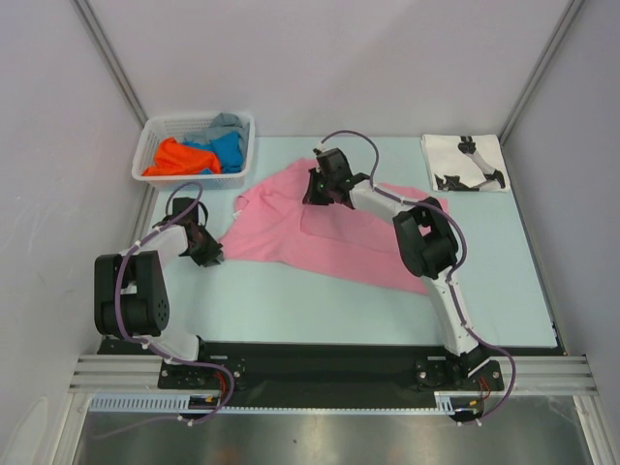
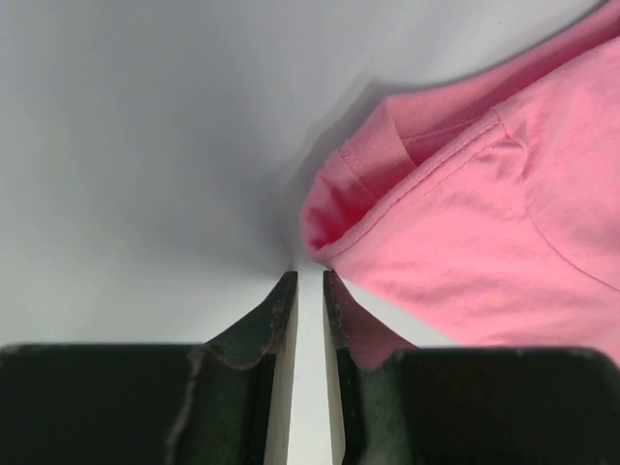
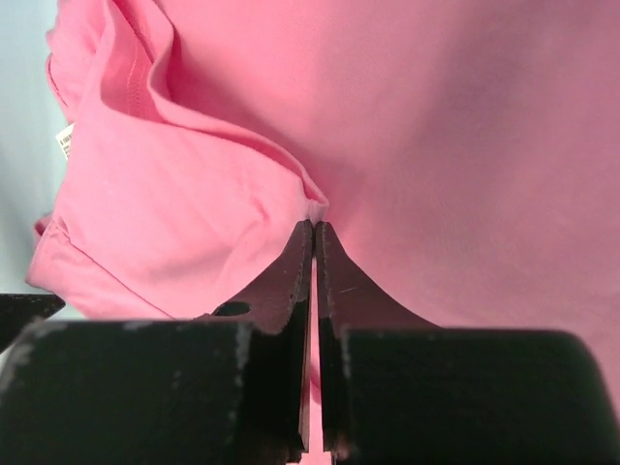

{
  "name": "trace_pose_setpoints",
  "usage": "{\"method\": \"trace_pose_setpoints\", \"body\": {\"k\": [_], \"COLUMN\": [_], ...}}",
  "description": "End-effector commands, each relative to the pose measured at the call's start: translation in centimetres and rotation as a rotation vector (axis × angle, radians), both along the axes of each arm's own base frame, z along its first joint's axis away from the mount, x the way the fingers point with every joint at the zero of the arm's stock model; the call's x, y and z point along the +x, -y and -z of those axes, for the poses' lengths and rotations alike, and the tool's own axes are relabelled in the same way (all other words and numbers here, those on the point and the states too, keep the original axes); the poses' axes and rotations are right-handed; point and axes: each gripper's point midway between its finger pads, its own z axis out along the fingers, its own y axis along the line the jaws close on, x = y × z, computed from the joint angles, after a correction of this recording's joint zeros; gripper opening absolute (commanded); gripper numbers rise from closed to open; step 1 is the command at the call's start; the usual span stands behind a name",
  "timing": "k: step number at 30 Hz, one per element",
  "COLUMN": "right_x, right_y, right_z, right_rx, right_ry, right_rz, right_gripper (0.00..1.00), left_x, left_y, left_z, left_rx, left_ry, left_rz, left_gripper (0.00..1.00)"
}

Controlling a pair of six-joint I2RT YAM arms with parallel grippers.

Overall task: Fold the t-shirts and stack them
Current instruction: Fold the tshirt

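Pale blue-green desk (image 1: pixel 291 310): plain pink soft-cloth t-shirt (image 1: pixel 329 237) lies spread at centre, not yet folded. White plastic lattice basket (image 1: pixel 194 119), far left corner, holds crumpled orange, blue and grey shirts (image 1: pixel 184 157). Folded white shirt with black print (image 1: pixel 463 160) lies at far right.

Right pincer (image 3: pixel 315 225): together, clamped on a ridge of pink cloth near the shirt's middle.

Left pincer (image 2: pixel 308 276): narrowly apart, empty, just beside a sleeve hem.

Judged step: taking hold for the first fold. Next, the left must close on cloth before both lift.
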Motion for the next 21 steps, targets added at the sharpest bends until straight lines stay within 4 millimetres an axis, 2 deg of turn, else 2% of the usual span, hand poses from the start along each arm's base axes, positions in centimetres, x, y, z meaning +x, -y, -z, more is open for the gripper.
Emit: {"method": "trace_pose_setpoints", "body": {"k": [1,5,11,14,15,16,18,19,20,21], "right_x": [1.2,0.9,-0.6,-0.7,-0.8,-0.7,-0.7,-0.8,-0.3,-1.3], "right_y": [1.0,1.3,1.9,2.1,2.1,2.3,3.0,3.4,4.2,5.0], "right_z": [-3.8,-3.7,-2.0,-2.0,-2.1,-2.3,-3.1,-3.3,-4.0,-4.2], "right_rx": [0.027,0.018,-0.001,-0.012,-0.017,-0.029,-0.048,-0.069,-0.107,-0.148], "right_ry": [0.079,0.062,0.004,0.005,0.007,0.017,0.027,0.029,0.057,0.027], "right_rz": [0.049,0.074,0.114,0.111,0.106,0.097,0.090,0.088,0.096,0.085], "right_gripper": [0.00,0.00,0.07,0.10,0.12,0.21,0.31,0.38,0.41,0.43], "left_x": [0.6,0.5,0.3,0.6,0.7,0.8,0.9,1.1,1.1,1.0], "left_y": [-0.4,-0.5,-0.7,-0.8,-1.4,-1.5,-1.6,-1.8,-1.8,-1.8], "left_z": [-0.9,-0.9,-1.0,-1.9,-2.3,-2.8,-4.4,-5.1,-5.7,-6.4], "left_rx": [0.008,0.013,0.026,0.033,0.071,0.077,0.091,0.099,0.102,0.102], "left_ry": [0.044,0.045,0.044,0.074,0.083,0.095,0.132,0.147,0.162,0.177], "left_rz": [-0.028,-0.032,-0.039,-0.027,-0.032,-0.030,-0.020,-0.024,-0.024,-0.024], "left_gripper": [0.21,0.21,0.21,0.21,0.22,0.26,0.32,0.43,0.48,0.55]}}
